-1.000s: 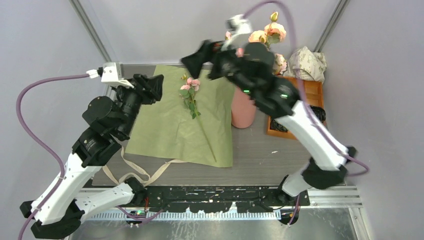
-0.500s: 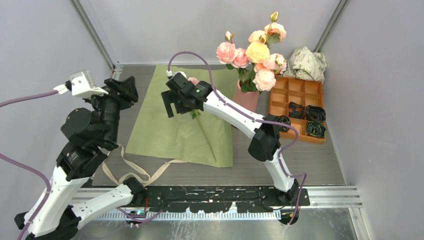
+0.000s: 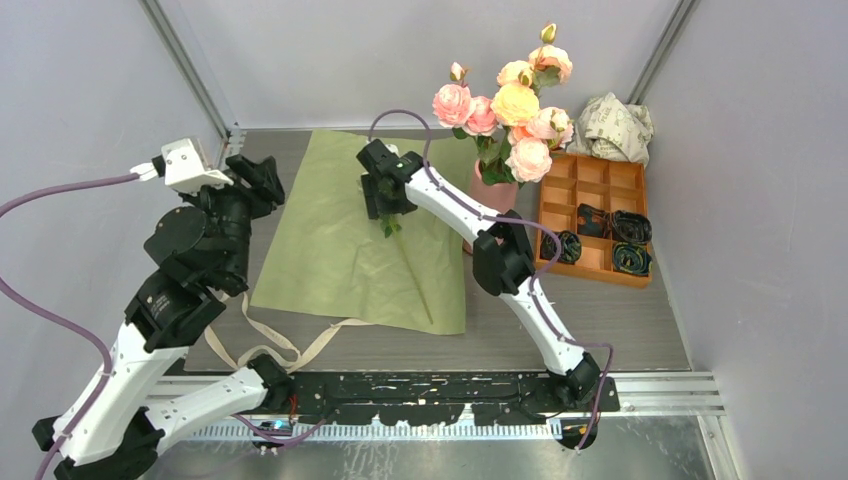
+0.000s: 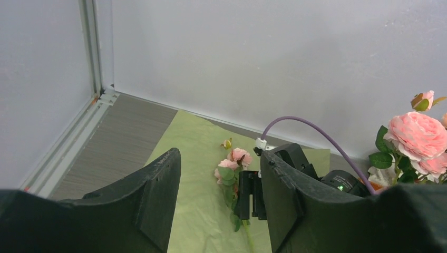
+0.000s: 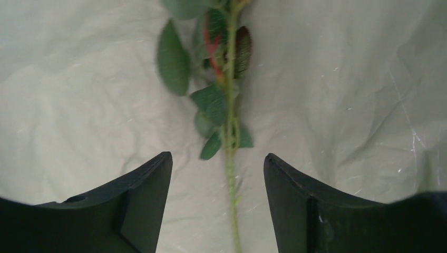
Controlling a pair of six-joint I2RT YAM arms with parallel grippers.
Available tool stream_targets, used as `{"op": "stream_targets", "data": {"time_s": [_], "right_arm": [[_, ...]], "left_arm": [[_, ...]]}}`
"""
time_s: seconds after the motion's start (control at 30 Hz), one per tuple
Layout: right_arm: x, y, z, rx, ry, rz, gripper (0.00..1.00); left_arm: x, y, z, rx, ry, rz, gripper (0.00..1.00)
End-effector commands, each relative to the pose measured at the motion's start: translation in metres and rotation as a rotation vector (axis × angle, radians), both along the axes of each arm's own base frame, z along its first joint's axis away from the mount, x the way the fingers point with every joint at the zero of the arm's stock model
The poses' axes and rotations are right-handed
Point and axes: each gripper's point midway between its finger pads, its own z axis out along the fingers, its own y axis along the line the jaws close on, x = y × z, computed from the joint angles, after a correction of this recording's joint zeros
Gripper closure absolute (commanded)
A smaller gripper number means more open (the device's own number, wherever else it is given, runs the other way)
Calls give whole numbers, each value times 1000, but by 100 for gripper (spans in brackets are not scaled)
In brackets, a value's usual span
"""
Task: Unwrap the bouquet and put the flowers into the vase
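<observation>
Now the right pincer (image 5: 217,164) hangs low over the opened wrap (image 3: 320,240). Its jaws are partly apart, one on each side of the lone stem (image 5: 230,132), and neither finger can be seen touching it. In the wrist view the stem runs straight through the gap, in line with the fingers. Its leaves sit just ahead of the fingertips and the bare stalk runs back beneath the pincer. From above, the long axis slants across the paper. The small pink blooms (image 4: 234,158) lie just beyond the pincer toward the back wall, and the cut end trails off behind it to the near right corner of the wrap.

As for room, there is flat olive paper to this pincer's left, all the way across to the left pincer (image 4: 220,168). Just ahead of it the wrap's far edge gives way to a strip of bare worktop (image 3: 560,320), then the wall. To its right it is tighter. The vase (image 3: 492,195) stands upright nearby, the flowers (image 3: 510,105) already in it rising well above the pincer, and the right arm's own forearm crosses in front of the vase. Farther right, well apart, sit the orange tray (image 3: 555,195) and a crumpled printed paper (image 3: 615,125).

The left pincer is raised over the wrap's left edge, jaws moderately apart with nothing between them, pointing level toward the back wall, well above its partner. The ribbon (image 3: 280,345) lies loose by the wrap's near edge, well behind both pincers.
</observation>
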Motion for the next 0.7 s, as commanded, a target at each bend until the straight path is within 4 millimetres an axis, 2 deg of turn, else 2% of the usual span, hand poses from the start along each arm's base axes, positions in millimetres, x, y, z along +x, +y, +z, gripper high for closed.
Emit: {"op": "stream_targets", "data": {"time_s": [0.0,0.23,0.47,0.67], "right_arm": [[14,1,3,28,-17,-13,31],[25,4,-12,45,-6,-12,31],[27,10,-27,55,15,-7,32],[27,11,-43,49,36,-6,41]], "left_arm": [[-1,9,2,7,-5,50,42],[2,11,-1,24,3,72,42],[5,11,-5,49,12,96,41],[5,12,-8,58,15,103,41]]}}
